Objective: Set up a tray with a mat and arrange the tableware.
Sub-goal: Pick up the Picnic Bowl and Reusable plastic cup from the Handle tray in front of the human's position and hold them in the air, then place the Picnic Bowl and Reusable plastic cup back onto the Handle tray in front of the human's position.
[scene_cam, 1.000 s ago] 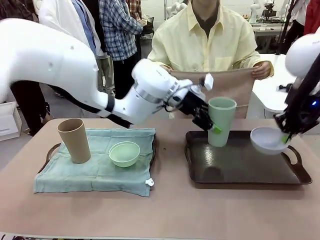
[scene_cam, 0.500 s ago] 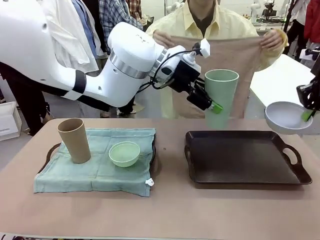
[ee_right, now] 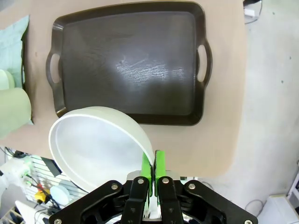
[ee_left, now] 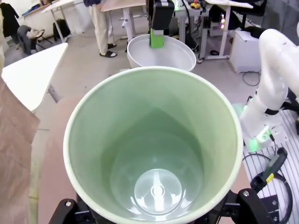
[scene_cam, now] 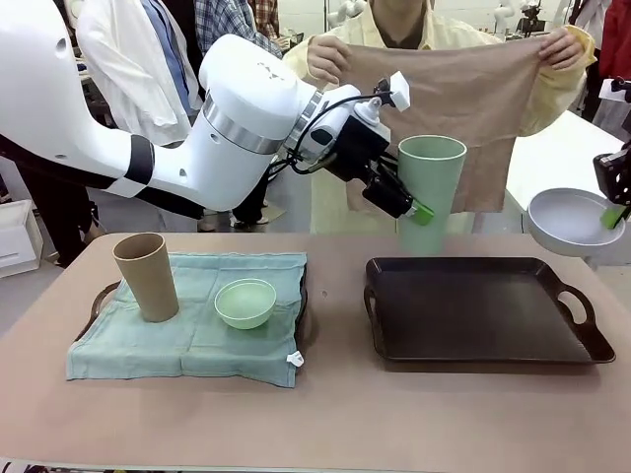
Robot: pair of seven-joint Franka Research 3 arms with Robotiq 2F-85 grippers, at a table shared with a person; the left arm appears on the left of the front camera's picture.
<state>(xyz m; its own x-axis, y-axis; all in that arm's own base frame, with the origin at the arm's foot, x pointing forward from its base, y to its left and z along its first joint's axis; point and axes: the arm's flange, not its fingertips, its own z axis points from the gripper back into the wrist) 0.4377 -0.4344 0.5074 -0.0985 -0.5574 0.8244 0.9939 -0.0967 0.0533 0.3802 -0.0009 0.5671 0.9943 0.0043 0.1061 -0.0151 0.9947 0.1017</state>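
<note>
With the pale green tumbler (scene_cam: 431, 192) gripped by the left gripper (scene_cam: 409, 202) in the middle of the frame and the whitish-blue bowl (scene_cam: 569, 220) pinched tight by the right gripper (scene_cam: 617, 210) at the right edge, both are best held high and steady above the dark tray (scene_cam: 483, 313) at the lower right while the tan mat (scene_cam: 463, 108) is spread by the person at the top.

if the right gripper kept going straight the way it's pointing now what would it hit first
Likely the bare table just beside the dark tray; depth is unclear. The right gripper, pinching the whitish bowl by its rim, looks straight down near the tray's edge.
</note>
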